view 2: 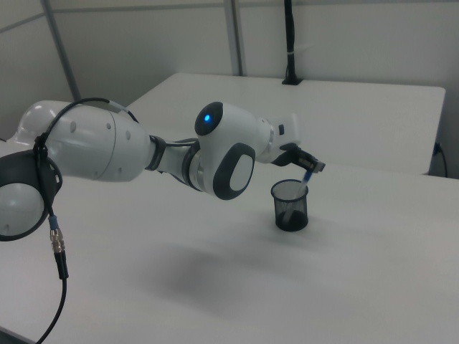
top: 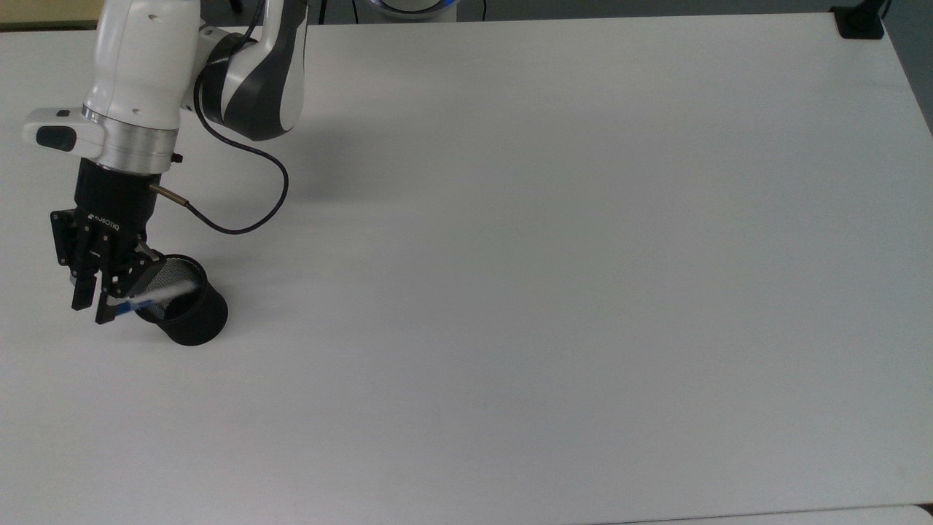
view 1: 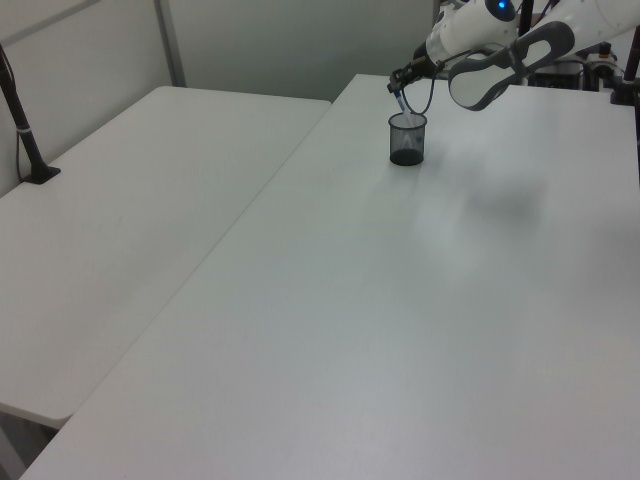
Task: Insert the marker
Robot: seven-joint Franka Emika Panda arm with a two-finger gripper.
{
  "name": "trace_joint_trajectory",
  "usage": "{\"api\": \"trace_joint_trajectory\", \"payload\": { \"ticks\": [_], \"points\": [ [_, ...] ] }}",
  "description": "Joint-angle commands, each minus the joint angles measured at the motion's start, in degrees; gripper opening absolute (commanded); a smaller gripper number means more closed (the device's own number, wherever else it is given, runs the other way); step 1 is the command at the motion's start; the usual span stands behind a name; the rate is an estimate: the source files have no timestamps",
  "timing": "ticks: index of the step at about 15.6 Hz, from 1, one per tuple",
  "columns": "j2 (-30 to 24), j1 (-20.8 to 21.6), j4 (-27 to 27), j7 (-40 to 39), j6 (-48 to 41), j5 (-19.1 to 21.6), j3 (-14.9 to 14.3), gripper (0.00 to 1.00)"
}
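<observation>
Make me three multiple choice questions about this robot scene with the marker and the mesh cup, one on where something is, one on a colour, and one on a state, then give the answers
1. Where does the mesh cup stand on the table in the top view?
A. near the top view's left edge
B. at the centre
C. at the top view's right corner

2. What colour is the mesh cup?
A. red
B. black
C. yellow

3. What is the state of the marker?
A. lying flat on the table
B. standing on the floor
C. tilted, its lower end inside the cup, its blue upper end between the fingers of the gripper

Answers: 1 A, the cup sits by the top view's left edge under the arm. 2 B, its mesh wall is black in the right view. 3 C, the white barrel slants down past the cup's rim.
</observation>
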Motion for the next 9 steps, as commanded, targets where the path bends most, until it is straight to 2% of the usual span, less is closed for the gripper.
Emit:
{"api": "trace_joint_trajectory", "payload": {
  "ticks": [1,5,9],
  "points": [
    [-2.37,1.76,-2.78,1.94,0.71,0.52,-0.19,1.0],
    [-5.79,4.04,-2.35,9.06,-5.85,0.44,-0.1,1.0],
    [-9.65,8.69,0.55,11.09,-28.4,0.44,-0.01,1.0]
  ]
}}
